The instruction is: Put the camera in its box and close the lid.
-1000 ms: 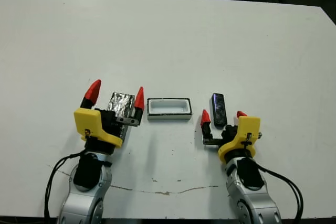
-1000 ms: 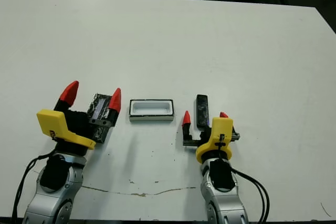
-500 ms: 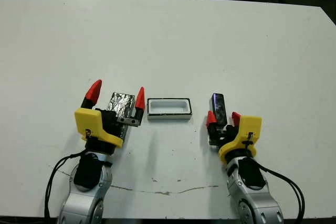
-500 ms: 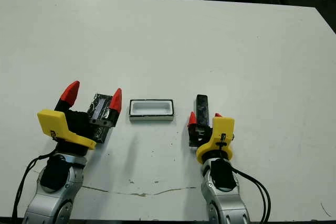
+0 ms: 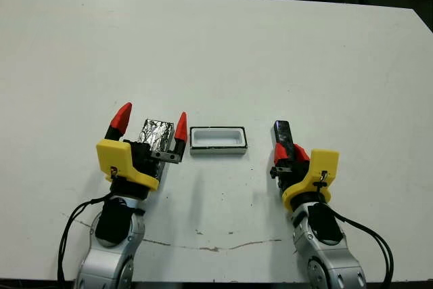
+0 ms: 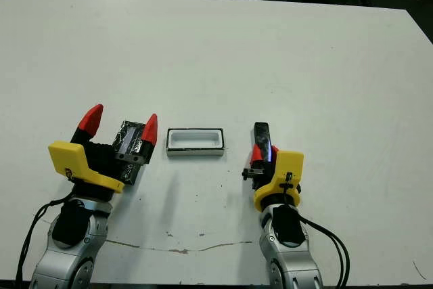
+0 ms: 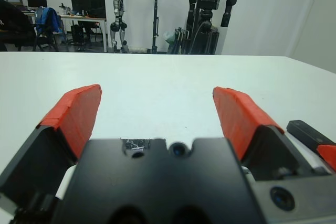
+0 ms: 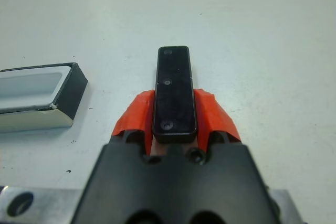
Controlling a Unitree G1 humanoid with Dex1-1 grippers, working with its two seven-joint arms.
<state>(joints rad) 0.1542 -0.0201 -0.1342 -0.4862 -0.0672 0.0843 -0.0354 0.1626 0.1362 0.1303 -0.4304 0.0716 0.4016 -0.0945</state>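
The camera point(image 5: 281, 135), a slim glossy black bar, lies on the white table just right of the box, its near end pinched between the red fingers point(image 8: 134, 115) of my right gripper point(image 5: 289, 156), which is shut on it. The box point(image 5: 218, 150) stands open at the middle, white inside with a dark rim, also seen in the right wrist view point(image 8: 37, 109). The crinkled silvery lid point(image 5: 155, 133) lies flat left of the box. My left gripper point(image 5: 151, 122) hovers open over the lid's near part, one fingertip on either side of it.
A thin dark scratch point(image 5: 210, 245) runs across the table near its front edge. Beyond the table's far edge point(image 7: 157, 56), the left wrist view shows desks, stands and other robots point(image 7: 119, 11).
The right gripper's fingers, spread apart on both sides of the camera's near end a second ago, have come together onto it. The left arm, lid and box have stayed put.
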